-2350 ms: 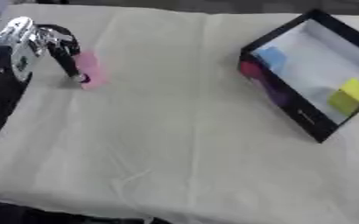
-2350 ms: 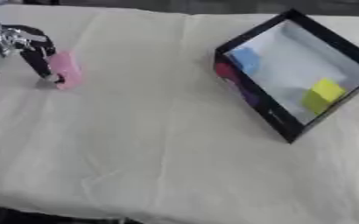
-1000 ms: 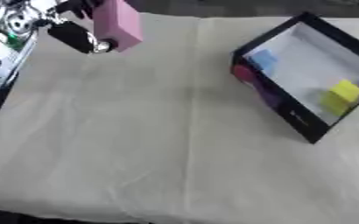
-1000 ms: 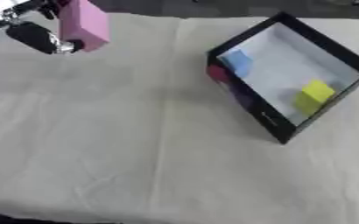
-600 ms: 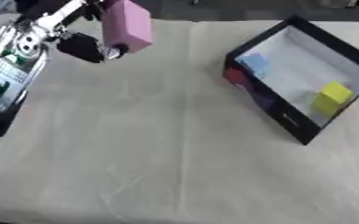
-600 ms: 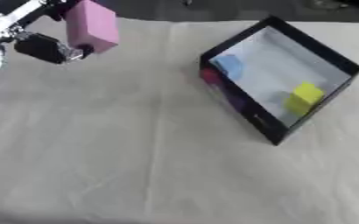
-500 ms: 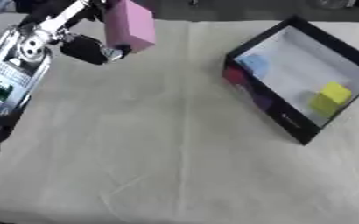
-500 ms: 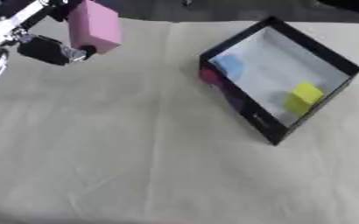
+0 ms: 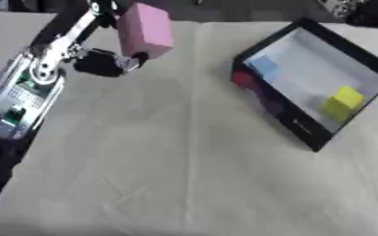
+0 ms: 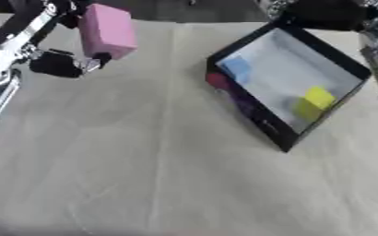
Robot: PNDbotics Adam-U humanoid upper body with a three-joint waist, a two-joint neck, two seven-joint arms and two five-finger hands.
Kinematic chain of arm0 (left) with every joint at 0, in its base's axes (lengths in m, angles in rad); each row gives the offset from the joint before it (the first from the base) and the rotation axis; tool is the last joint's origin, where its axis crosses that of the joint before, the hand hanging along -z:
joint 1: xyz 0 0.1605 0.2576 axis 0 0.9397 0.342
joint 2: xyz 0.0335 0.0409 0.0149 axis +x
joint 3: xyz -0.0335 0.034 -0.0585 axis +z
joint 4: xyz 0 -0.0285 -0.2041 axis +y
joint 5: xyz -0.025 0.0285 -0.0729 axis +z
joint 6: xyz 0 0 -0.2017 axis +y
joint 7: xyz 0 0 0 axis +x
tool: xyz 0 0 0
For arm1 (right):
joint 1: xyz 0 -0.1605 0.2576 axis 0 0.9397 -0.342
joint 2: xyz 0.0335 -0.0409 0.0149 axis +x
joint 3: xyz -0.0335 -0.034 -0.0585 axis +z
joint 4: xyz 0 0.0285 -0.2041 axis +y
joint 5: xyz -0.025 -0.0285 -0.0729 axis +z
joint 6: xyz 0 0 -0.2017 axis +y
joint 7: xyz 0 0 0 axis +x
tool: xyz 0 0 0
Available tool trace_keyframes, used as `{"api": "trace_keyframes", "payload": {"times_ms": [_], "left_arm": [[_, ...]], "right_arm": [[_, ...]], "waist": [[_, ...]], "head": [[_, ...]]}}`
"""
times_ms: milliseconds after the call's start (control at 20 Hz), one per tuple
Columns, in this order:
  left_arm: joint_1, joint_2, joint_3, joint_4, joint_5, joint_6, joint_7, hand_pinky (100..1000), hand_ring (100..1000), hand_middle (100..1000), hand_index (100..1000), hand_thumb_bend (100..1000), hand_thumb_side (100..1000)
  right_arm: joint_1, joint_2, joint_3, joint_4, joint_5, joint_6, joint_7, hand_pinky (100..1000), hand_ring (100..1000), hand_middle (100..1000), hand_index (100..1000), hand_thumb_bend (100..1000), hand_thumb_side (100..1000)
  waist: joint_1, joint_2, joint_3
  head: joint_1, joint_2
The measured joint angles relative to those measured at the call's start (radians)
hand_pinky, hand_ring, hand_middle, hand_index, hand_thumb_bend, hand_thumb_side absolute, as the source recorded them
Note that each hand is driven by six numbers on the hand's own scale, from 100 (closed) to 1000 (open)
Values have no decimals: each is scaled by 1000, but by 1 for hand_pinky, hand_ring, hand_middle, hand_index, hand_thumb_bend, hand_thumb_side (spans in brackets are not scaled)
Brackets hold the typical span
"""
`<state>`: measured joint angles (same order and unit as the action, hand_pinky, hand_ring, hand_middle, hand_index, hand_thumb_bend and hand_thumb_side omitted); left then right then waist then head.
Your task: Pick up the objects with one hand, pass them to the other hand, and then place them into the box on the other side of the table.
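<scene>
Pink block (image 9: 146,30), plain and rectangular, pinched in left hand (image 9: 103,60) fingers.

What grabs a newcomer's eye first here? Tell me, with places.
First the pink block, held up above the cream tablecloth at upper left by the robot's left hand. Next the black box at right, with a yellow block and a blue block inside. The right hand shows dimly at the right eye view's top right.

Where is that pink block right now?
The pink block is up off the table near the far left, pinched by the robot's left hand, well to the left of the black box.
</scene>
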<state>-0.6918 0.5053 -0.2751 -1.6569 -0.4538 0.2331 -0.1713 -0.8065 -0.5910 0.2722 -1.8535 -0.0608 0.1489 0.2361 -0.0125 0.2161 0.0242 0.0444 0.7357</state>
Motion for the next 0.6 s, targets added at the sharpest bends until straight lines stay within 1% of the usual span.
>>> {"api": "trace_keyframes", "payload": {"times_ms": [400,600], "left_arm": [[6,-41,-3,1,4,-18,28,752,654,683,523,100,219],[7,-53,-9,4,-2,-39,38,751,654,683,522,100,223]], "right_arm": [[-21,27,53,18,35,-15,65,936,930,993,985,100,364],[-33,40,72,18,42,-17,98,938,934,999,990,100,339]], "waist": [[-6,0,5],[-7,0,5]], "head": [[-21,0],[-28,0]]}}
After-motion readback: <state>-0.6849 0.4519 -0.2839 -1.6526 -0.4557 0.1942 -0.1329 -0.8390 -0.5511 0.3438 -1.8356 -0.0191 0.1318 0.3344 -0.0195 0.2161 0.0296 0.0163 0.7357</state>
